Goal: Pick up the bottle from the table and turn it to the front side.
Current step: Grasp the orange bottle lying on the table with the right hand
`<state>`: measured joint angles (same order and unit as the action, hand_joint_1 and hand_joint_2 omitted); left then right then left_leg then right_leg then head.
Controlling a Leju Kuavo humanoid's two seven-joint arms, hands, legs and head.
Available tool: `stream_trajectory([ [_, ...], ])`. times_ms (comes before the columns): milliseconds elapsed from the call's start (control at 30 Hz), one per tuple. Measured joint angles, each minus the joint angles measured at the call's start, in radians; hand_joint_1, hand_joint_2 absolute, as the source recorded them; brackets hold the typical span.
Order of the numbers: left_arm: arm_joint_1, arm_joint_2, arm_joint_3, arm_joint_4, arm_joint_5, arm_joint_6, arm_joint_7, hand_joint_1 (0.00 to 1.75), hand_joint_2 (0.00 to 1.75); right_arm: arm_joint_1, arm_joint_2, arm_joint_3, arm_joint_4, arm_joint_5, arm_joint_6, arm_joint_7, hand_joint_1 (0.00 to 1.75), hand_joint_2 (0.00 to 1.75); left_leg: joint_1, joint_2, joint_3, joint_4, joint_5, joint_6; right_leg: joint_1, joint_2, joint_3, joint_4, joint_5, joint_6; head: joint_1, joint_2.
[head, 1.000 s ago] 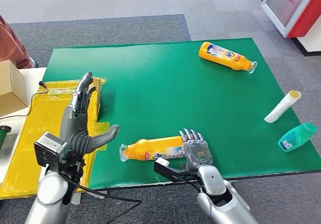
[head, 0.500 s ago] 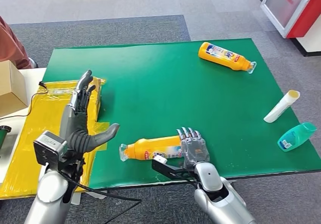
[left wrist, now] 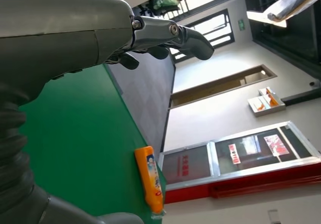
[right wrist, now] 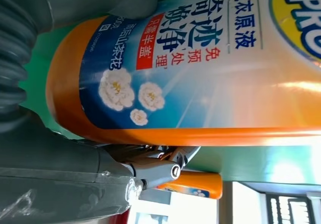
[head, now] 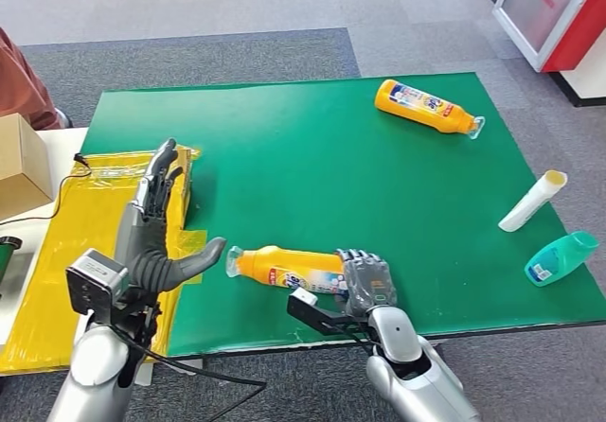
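Note:
An orange detergent bottle lies near the front edge of the green table, its clear cap pointing towards my left. My right hand grips its base end. In the right wrist view the blue and white label faces the camera, with my fingers curled under the bottle. My left hand is open over the table's left edge, its thumb reaching to just short of the cap. A second orange bottle lies at the far right, also in the left wrist view.
A white tube and a teal bottle lie at the right edge. A yellow sheet and a cardboard box sit at the left, by a person's sleeve. A red and white stand is at the far right.
My right hand has closed on the near bottle and swung it, so the cap end has moved away from the front edge, closer to my left thumb. The left hand has stayed put.

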<state>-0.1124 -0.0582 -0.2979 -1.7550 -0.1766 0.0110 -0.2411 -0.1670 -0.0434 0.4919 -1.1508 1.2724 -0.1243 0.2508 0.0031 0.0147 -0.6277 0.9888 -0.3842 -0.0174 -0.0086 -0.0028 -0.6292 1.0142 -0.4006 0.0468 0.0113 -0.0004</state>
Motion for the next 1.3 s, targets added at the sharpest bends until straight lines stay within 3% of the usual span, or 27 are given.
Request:
stream_trajectory([
  [300,0.054,0.000,0.009,-0.008,0.009,0.002,0.000,0.00,1.75,0.080,-0.007,-0.109,-0.088,-0.063,-0.022,-0.070,1.75,1.75,-0.001,0.000,0.000,0.000,-0.001,0.001,0.000,0.000,0.001,0.000,0.000,0.001,0.000,0.000],
  [533,0.066,0.002,0.010,-0.007,0.063,0.003,-0.026,0.00,1.75,0.090,0.023,-0.156,-0.117,-0.523,0.032,-0.303,1.75,1.75,-0.001,0.000,0.000,0.000,0.000,0.000,0.000,0.000,0.000,0.000,0.000,0.000,0.000,0.000],
  [733,0.072,0.007,0.005,-0.003,0.110,0.012,-0.063,0.00,1.75,0.081,0.051,-0.220,-0.145,-0.884,0.080,-0.429,1.75,1.75,-0.001,0.000,-0.001,0.000,-0.001,0.001,0.000,0.000,0.000,0.000,-0.001,0.001,0.000,0.000],
  [900,0.078,0.014,-0.016,-0.001,0.141,0.027,-0.084,0.00,1.75,0.079,0.062,-0.274,-0.159,-1.069,0.110,-0.479,1.75,1.75,-0.001,0.000,-0.001,0.000,-0.001,0.001,-0.001,0.000,0.000,0.000,-0.001,0.001,0.000,0.000],
  [1300,0.117,0.027,-0.044,0.000,0.319,0.018,-0.129,0.00,1.75,0.081,0.084,-0.319,-0.210,-1.316,0.152,-0.543,1.75,1.75,-0.001,0.000,-0.001,0.000,-0.001,0.001,0.000,0.000,0.000,0.000,-0.001,0.001,0.000,0.000],
])
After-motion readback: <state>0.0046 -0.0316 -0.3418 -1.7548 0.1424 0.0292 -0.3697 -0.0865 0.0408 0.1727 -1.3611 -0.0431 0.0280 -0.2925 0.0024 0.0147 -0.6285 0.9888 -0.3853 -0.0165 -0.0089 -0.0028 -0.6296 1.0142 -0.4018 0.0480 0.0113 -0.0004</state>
